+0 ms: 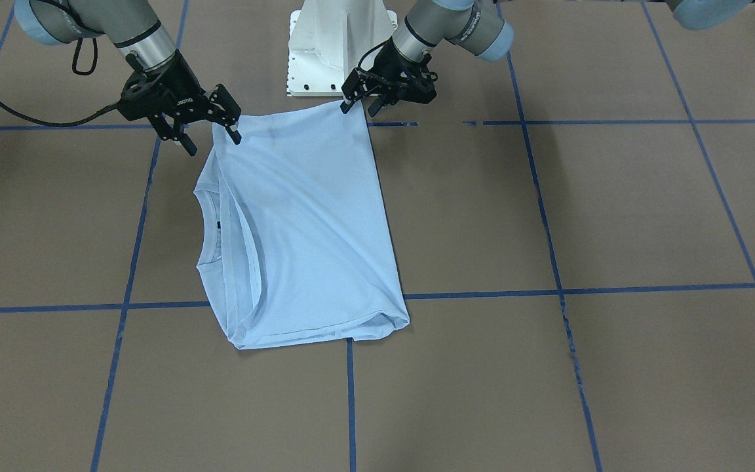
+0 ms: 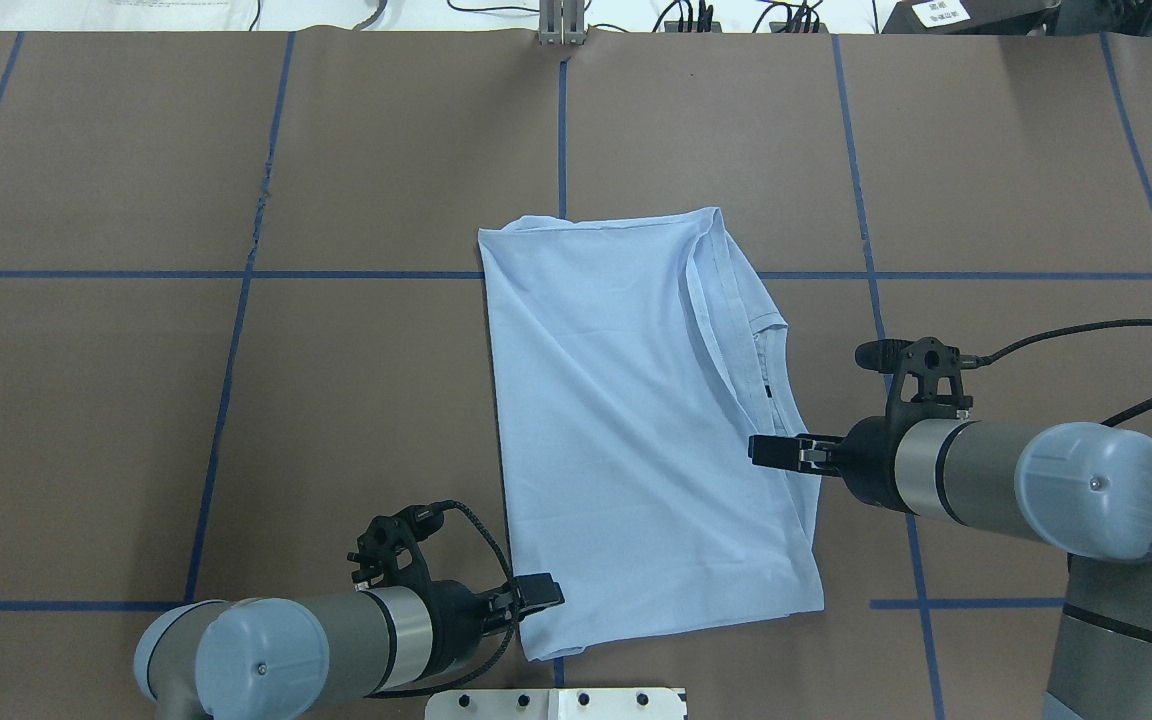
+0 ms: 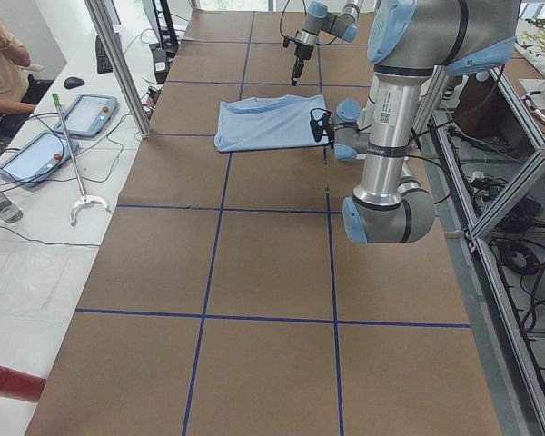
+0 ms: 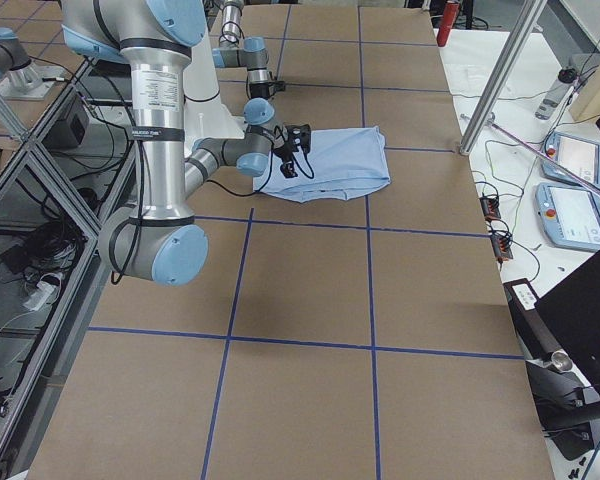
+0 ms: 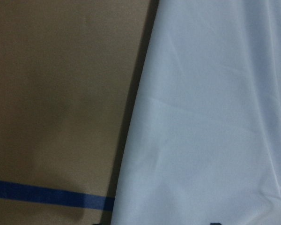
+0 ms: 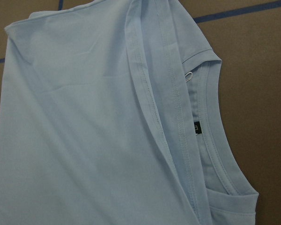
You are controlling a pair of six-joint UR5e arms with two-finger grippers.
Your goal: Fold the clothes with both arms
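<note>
Light blue T-shirt [image 1: 305, 223] lies folded between left claw [image 1: 359, 108] and right claw [image 1: 213, 143], both spread, holding nothing.

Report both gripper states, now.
Left gripper: open, at a corner of the T-shirt.
Right gripper: open, at the T-shirt's edge.

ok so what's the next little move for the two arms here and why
Probably lower both and close on the robot-side corners of the T-shirt: the left gripper hangs open at one corner and the right gripper over the side edge, gripping nothing.
</note>
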